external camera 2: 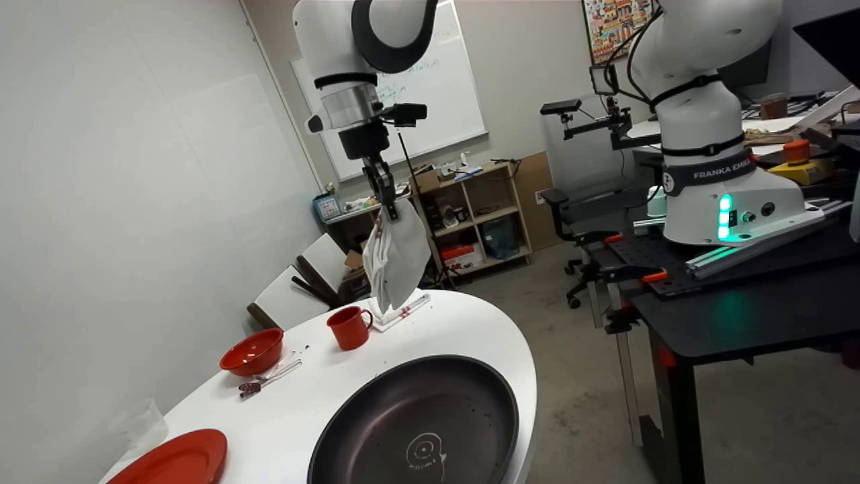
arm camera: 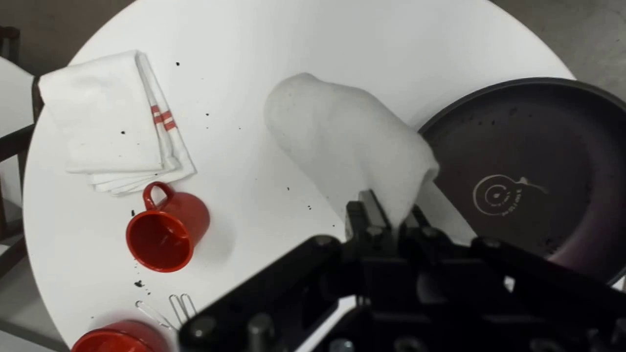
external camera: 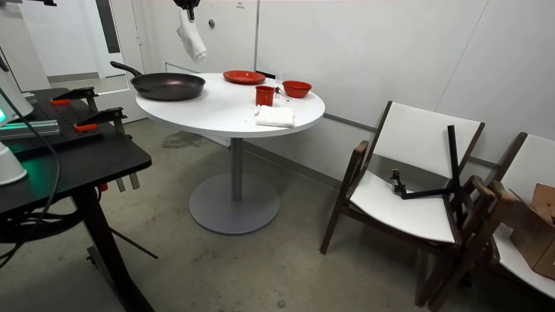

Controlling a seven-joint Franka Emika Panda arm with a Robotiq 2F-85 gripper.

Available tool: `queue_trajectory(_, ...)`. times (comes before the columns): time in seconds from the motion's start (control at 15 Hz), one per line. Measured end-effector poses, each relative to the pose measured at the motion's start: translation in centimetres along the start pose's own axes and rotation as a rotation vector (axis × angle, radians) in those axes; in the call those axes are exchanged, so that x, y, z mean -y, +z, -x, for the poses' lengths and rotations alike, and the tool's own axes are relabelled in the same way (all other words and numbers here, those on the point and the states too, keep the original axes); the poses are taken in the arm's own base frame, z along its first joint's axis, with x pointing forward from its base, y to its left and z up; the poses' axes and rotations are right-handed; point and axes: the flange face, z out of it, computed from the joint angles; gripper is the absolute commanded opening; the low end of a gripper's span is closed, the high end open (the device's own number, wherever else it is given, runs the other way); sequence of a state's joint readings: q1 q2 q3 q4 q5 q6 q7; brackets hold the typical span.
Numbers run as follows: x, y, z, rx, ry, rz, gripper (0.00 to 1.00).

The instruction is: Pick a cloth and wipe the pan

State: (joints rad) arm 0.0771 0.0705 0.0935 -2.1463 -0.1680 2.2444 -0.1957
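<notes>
Your black two-fingered pincer (external camera 2: 391, 212) is clamped on a limp white cloth (arm camera: 337, 132); its fingers stand close together, parted by just the thickness of the gathered fabric, and you see the rest of the cloth hanging loose from their tips; in both exterior views the cloth dangles in the air, higher than the dark round frying pan (external camera 2: 413, 413) with its black handle, and apart from it; that pan sits on the round white counter (external camera: 230, 104), and your wrist view shows dark specks (arm camera: 512, 111) inside the pan; well apart from the pan you have the upright red mug (arm camera: 171, 222) with a loop handle, and also the folded, red-striped white cloth (arm camera: 105, 117); the round red bowl (external camera 2: 252, 351) sits farther from the pan than the mug does; the flat red plate (external camera: 244, 77) rests apart from the pan too.
</notes>
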Motion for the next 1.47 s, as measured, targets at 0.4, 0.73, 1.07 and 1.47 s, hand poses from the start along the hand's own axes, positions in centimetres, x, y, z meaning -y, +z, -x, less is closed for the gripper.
queue_trajectory(0.4,4.7,2.5,-4.4,0.100,-0.084,-0.040,0.02)
queue_trajectory(0.73,7.9,6.4,-8.0,0.147,-0.139,-0.070,0.02)
queue_trajectory(1.07,11.3,9.8,-10.3,0.179,-0.192,-0.097,0.02)
queue_trajectory(1.47,15.5,12.6,-11.5,0.204,-0.260,-0.120,0.02)
